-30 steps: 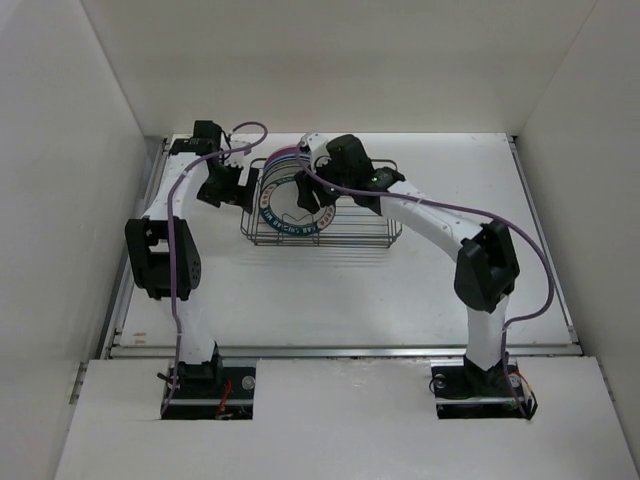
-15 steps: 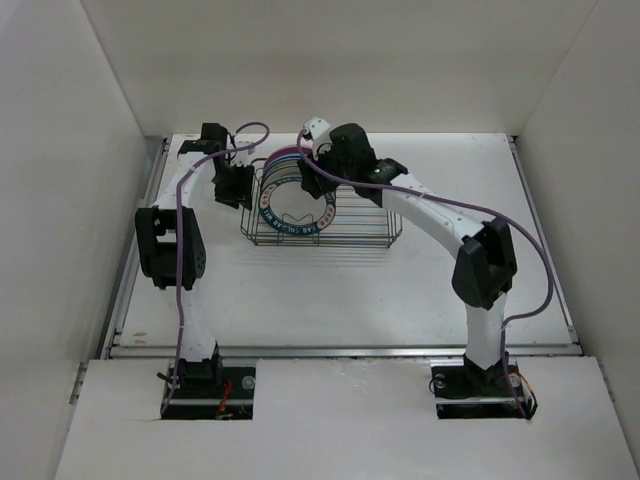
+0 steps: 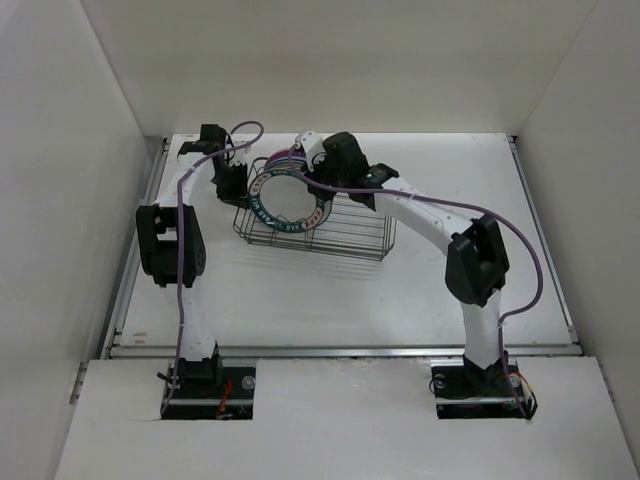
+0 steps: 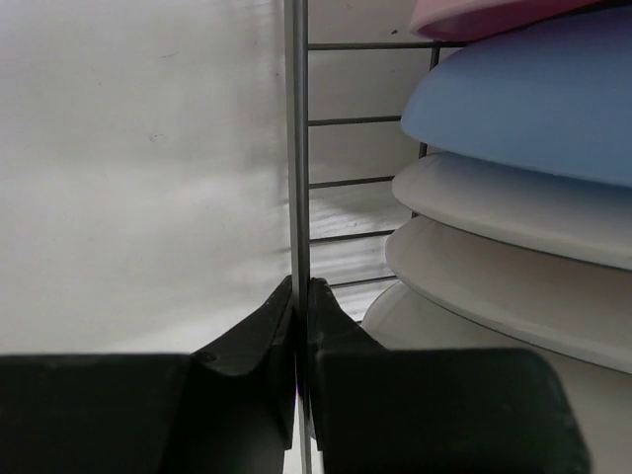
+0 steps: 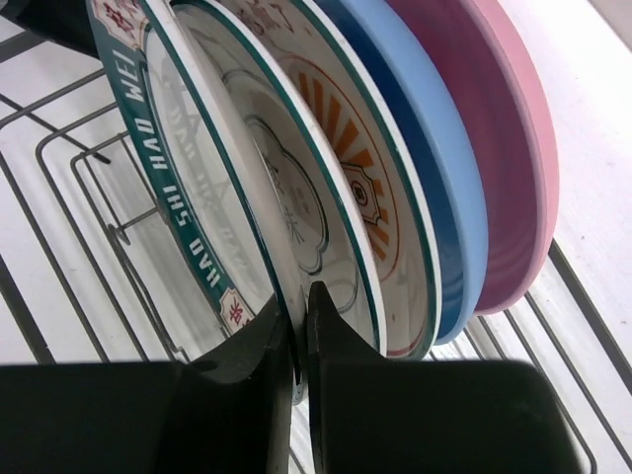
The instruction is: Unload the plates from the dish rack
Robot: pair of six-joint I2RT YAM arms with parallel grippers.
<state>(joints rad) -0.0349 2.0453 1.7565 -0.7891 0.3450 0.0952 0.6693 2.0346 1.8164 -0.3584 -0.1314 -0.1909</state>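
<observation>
Five plates: round glazed dinner plates stand on edge, face to back, at the left end of the dish rack.
Rack: the dish rack [image 3: 345, 238], a rectangular basket of thin dark metal wire, sits on the white table [image 3: 450, 290], skewed to the table's edges in the top view.
Foremost: the front plate [image 5: 158, 168] is white and round, with a broad teal rim band bearing white lettering.
Behind it: the second plate [image 5: 286, 227] is white with a thin teal edge and a faint outlined motif. Next comes the sunburst plate [image 5: 341, 138], white with orange rays, then the blue plate [image 5: 434, 197], plain and round. The pink plate [image 5: 513, 158], plain and round, is at the far end.
Right tool: the right gripper [image 5: 299, 296] has its black fingers pressed together on the front plate's rim, one finger on each face.
Left tool: the left gripper [image 4: 299, 286] is pinched tight on a straight wire of the dish rack's end wall, just beside the plate backs.
Left wrist view: three pale plate backs show, then the blue one, then the pink one.
</observation>
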